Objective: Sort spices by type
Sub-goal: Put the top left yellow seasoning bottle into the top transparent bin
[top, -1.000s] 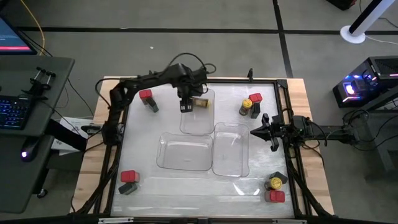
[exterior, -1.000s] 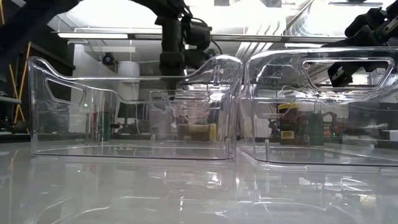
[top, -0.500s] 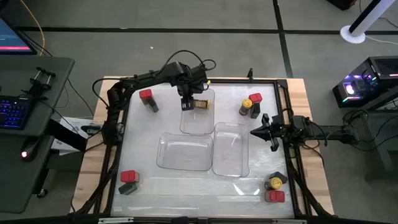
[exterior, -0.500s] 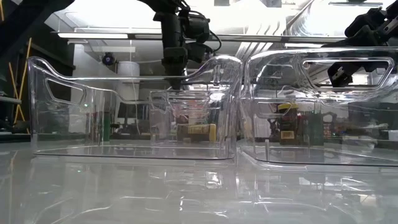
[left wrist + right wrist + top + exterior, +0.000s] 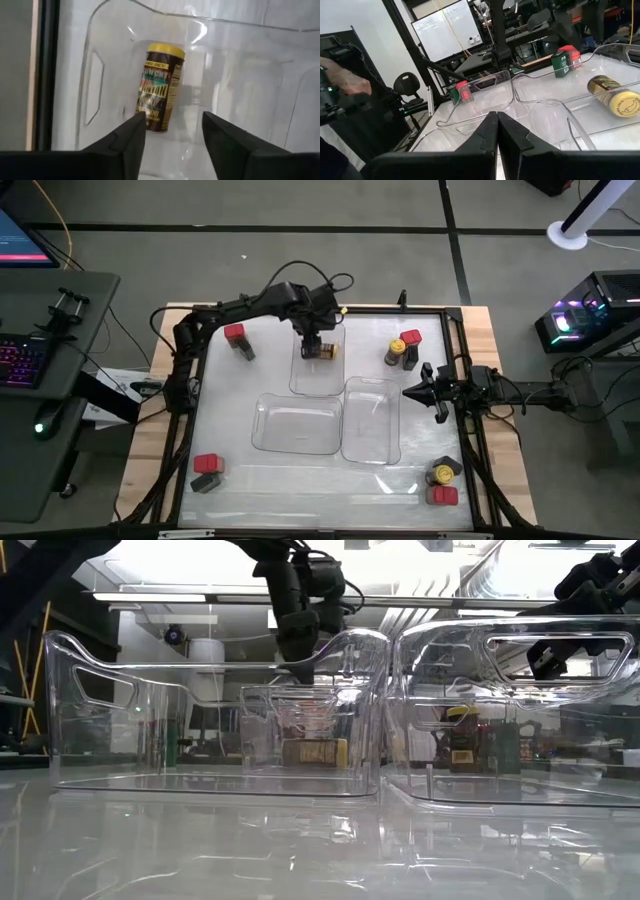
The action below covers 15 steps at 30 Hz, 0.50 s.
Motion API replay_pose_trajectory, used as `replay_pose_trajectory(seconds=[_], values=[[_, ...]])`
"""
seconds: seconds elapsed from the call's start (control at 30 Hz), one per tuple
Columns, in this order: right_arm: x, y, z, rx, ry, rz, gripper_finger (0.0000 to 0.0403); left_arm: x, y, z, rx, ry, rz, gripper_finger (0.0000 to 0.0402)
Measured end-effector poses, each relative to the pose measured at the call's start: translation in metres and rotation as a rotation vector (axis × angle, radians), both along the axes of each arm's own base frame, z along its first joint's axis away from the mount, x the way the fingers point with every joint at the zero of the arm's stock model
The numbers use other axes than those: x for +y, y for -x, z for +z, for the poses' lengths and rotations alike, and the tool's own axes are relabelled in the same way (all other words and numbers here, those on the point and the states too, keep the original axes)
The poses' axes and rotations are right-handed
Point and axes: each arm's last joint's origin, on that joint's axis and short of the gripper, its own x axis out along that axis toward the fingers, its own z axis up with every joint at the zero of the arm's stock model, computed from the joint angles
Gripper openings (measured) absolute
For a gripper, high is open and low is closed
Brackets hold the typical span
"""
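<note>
Label on the yellow-lidded round spice jar [image 5: 161,87] lying in the clear plastic tray [image 5: 240,75] carries multicoloured print, blurred and unreadable; no other legible text anywhere.

— How many clear trays [image 5: 297,442] are counted on the table [image 5: 310,488]?
— Three are counted.
— And how many spice containers are seen in the high view?
— Eleven are made out, in three kinds. Three yellow-lidded jars [image 5: 322,349] are counted. Four red-topped containers [image 5: 234,333] are counted as well.
— What is left?
— Four dark containers [image 5: 245,352] are counted, though these are small in the high view and are told less surely than the others.
</note>
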Motion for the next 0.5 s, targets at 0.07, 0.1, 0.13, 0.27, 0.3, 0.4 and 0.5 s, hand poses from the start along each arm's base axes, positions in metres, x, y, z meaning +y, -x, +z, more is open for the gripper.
replay_pose_trajectory(seconds=[0.07,0.1,0.13,0.27,0.3,0.4,0.5], values=[[0.000,0.000,0.000,0.000,0.000,0.000,0.0001,-0.001,-0.003,-0.006,0.015,0.004,-0.003,0.0213],[0.000,0.000,0.000,0.000,0.000,0.000,0.0001,-0.002,-0.005,-0.009,0.020,0.006,-0.003,0.0224],[0.000,0.000,0.000,0.000,0.000,0.000,0.0001,-0.002,-0.006,-0.013,0.029,0.009,0.000,0.0235],[0.000,0.000,0.000,0.000,0.000,0.000,0.0001,0.001,-0.015,-0.037,0.087,0.015,-0.008,0.0276],[0.000,0.000,0.000,0.000,0.000,0.000,0.0001,0.002,-0.017,-0.043,0.101,0.006,-0.006,0.0284],[0.000,0.000,0.000,0.000,0.000,0.000,0.0001,0.006,-0.025,-0.055,0.103,-0.037,-0.018,0.0300],[0.000,0.000,0.000,0.000,0.000,0.000,0.0001,0.010,-0.032,-0.062,0.083,-0.100,-0.026,0.0305]])
